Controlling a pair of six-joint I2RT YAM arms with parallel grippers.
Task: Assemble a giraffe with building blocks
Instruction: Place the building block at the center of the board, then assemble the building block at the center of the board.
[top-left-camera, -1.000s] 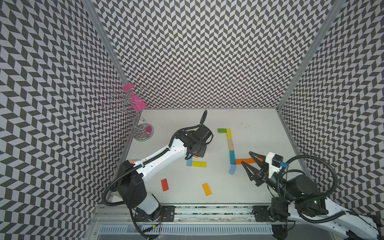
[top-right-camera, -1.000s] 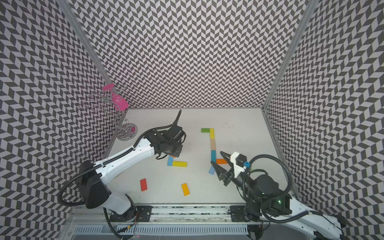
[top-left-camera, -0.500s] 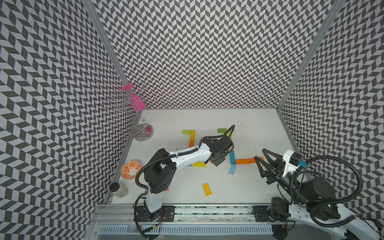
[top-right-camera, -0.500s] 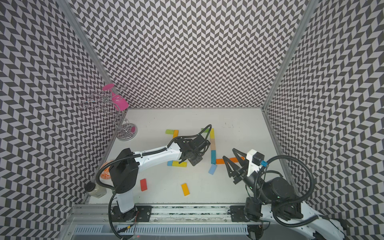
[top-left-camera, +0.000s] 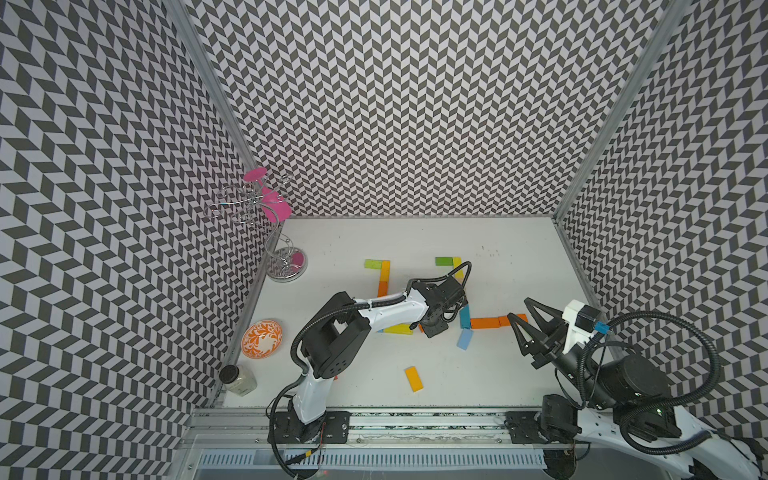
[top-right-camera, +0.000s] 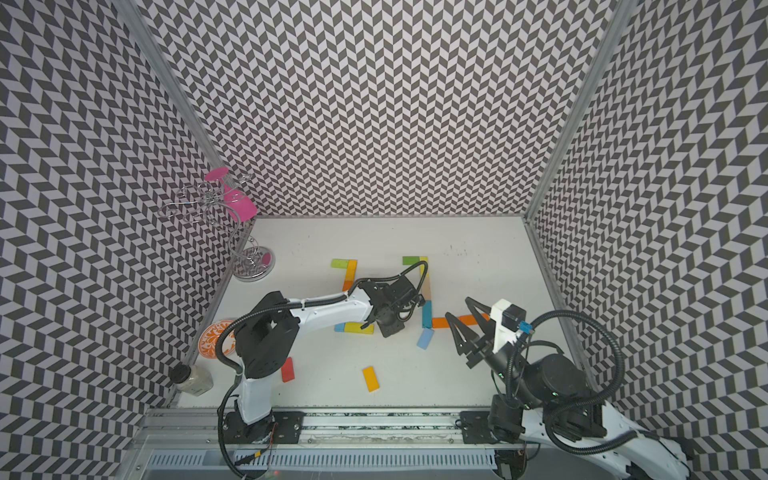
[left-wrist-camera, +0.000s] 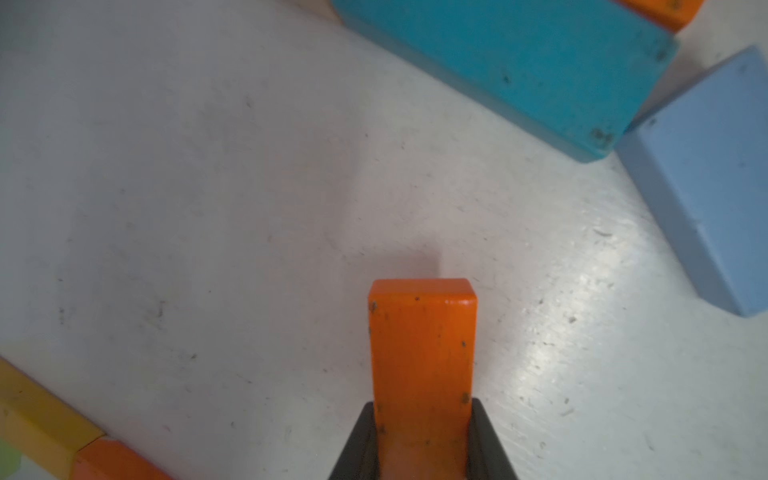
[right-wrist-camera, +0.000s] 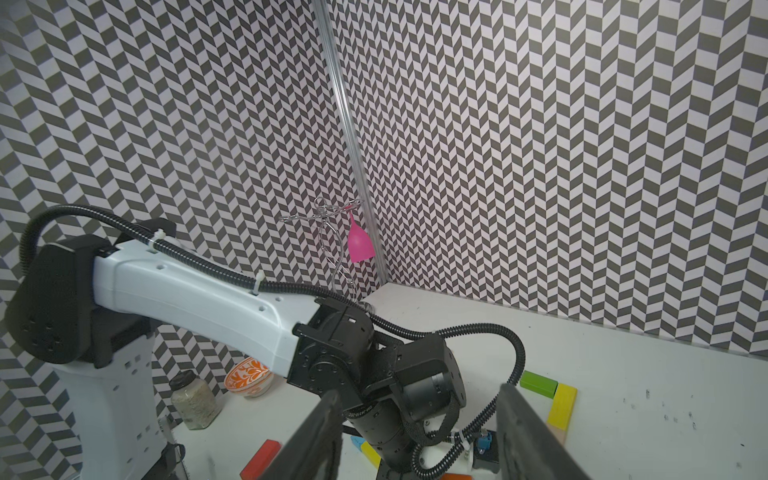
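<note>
Around fifteen building blocks (top-right-camera: 370, 378) can be counted in both top views, though a few are half hidden under the left arm (top-right-camera: 328, 309), so the exact total can't be nailed down. Orange is seen most, blue three times, while a red block (top-right-camera: 287, 369) and a tan block (top-right-camera: 428, 286) are seen just once each. Besides those: one patterned bowl (top-left-camera: 262, 344), one jar (top-left-camera: 239, 379), one wire stand (top-left-camera: 286, 266), one pink glass (top-left-camera: 276, 210).

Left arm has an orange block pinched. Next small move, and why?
Probably lower the left gripper and lay its orange block flat: the fingers clamp it over bare table, just short of the teal block and light blue block. The right gripper stands open, off to the side.
</note>
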